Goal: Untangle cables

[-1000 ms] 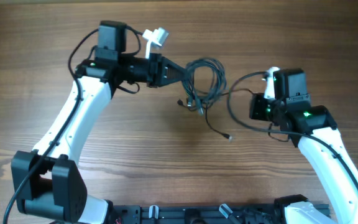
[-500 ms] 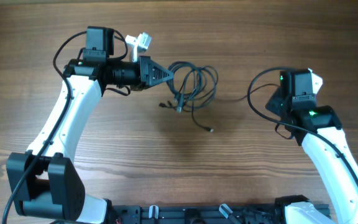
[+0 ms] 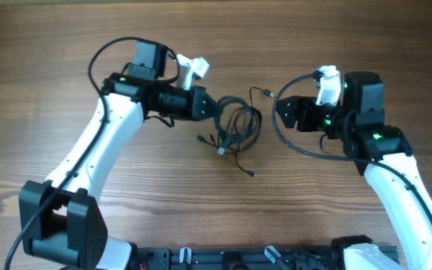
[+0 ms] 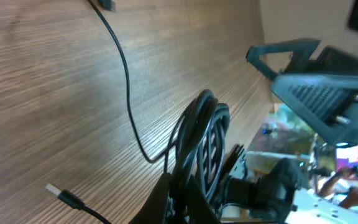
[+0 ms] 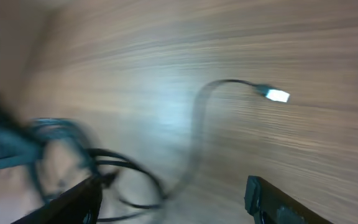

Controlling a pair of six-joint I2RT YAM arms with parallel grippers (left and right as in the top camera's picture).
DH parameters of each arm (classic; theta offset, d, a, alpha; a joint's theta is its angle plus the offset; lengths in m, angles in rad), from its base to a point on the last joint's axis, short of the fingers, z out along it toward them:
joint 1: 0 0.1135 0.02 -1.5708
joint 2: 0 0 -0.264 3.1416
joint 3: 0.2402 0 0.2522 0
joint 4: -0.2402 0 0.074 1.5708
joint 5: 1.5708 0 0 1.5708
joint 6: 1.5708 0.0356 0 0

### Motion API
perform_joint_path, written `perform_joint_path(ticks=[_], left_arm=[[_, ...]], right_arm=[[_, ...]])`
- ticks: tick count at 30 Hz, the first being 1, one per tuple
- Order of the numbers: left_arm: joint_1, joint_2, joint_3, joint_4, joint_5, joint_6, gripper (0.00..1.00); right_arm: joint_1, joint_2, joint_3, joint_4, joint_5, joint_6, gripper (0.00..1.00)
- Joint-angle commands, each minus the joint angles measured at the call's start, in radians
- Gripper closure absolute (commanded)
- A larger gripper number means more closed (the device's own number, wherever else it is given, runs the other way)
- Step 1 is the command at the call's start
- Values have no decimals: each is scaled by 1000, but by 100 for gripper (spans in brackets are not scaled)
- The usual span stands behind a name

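Cables (image 3: 240, 124) hanging tangled in loose coil above mid-table (image 3: 351, 37); left gripper (image 3: 211, 106) pinching coil's left edge, fingers pressed together on strands; free plug end (image 3: 269, 93) trailing far-right of coil; right gripper (image 3: 282, 111) hovering just right of it, fingers spread, holding nothing

Risk: right closing beside thin plug end and missing; pulling apart while loops are crossing likely tightening knot or dragging strands from left pinch

Writing: none readable

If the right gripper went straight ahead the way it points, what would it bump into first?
Probably the loose cable end with its silvery plug, just ahead of the open right gripper. The tangled cables hang farther on. The wrist view is blurry, so depth is uncertain.
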Motion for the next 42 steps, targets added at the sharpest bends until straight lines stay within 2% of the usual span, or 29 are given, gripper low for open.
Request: perform_joint_path(ticks=[1,9,18,20,22,25,30,32,37,39,40,41,42], left_arm=[[-56,-2,8,-1,-36,39,96],[-123,-2,8,23,-27,38,96],[-121,-2,8,102,226,38,96],[-122,-2,8,105,243,38,96],[-122,-2,8,105,243,38,96],[-121,-2,8,105,252,37,96],[-121,-2,8,106,262,38,96],[-121,-2,8,106,262,38,96],[-121,-2,8,109,262,37,96],[-121,-2,8,118,262,37,96],[-121,-2,8,126,261,38,93],[-121,-2,8,132,261,38,81],[-120,-2,8,138,256,38,56]], right_arm=[[-1,13,14,15,-218,-51,25],[-1,13,14,-4,-222,-51,32],[-1,13,14,-40,-284,-80,37],[-1,13,14,-40,-299,-80,39],[-1,13,14,-40,-302,-81,43],[-1,13,14,-41,-302,-81,66],[-1,13,14,-41,-309,-80,85],[-1,13,14,-41,-309,-81,90],[-1,13,14,-42,-309,-81,89],[-1,13,14,-42,-303,-80,93],[-1,13,14,-44,-290,-79,96],[-1,13,14,-48,-271,-76,96],[-1,13,14,-55,-232,-74,95]])
